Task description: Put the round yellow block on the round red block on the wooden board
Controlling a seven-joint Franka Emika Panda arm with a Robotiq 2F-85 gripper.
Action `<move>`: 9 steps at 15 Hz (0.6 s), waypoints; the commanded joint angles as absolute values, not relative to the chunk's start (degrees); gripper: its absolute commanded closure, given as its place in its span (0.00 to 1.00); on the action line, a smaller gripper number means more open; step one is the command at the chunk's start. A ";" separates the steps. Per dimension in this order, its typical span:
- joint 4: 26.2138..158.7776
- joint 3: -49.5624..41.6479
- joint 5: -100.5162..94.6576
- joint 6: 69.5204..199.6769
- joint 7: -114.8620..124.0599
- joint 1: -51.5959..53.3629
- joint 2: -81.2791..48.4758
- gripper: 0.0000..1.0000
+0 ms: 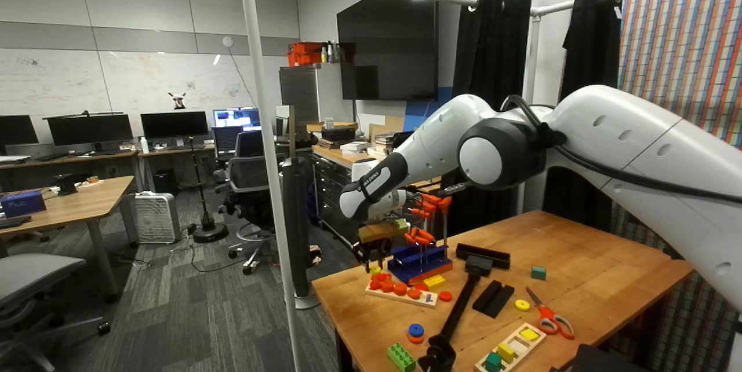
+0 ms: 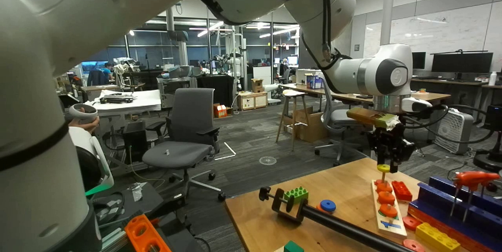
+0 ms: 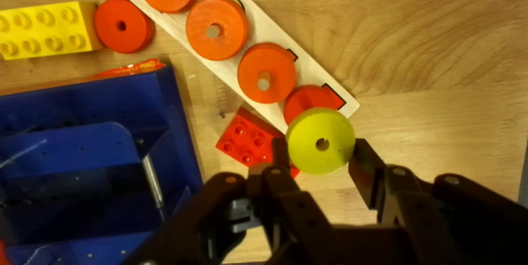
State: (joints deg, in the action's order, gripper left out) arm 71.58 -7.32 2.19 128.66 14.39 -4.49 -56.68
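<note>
End effector (image 3: 321,149) | yellow block (image 3: 310,146) clasped between jaws | above wooden board (image 3: 264,29)

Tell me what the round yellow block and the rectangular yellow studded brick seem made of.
The round yellow block looks like painted wood: smooth, faint sheen, drilled-looking hole; plastic remains possible. The rectangular yellow studded brick is likely smooth plastic, with uniform, moulded-looking studs.

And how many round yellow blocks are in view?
2: one round yellow block in the gripper, another block beside the scissors in an exterior view. More may be hidden.
</note>
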 commanded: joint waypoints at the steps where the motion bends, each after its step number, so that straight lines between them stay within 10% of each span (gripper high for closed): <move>1: 68.50 -6.29 2.89 127.22 13.26 -5.64 -58.87 0.79; 4: 69.00 -6.02 3.15 127.21 13.26 -6.04 -59.31 0.79; 6: 68.94 -6.06 3.19 126.89 13.58 -6.21 -59.82 0.33; 9: 69.20 -6.21 3.08 126.92 13.75 -6.32 -60.05 0.12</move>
State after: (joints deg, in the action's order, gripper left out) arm 71.44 -6.78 2.19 128.48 14.39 -5.56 -59.17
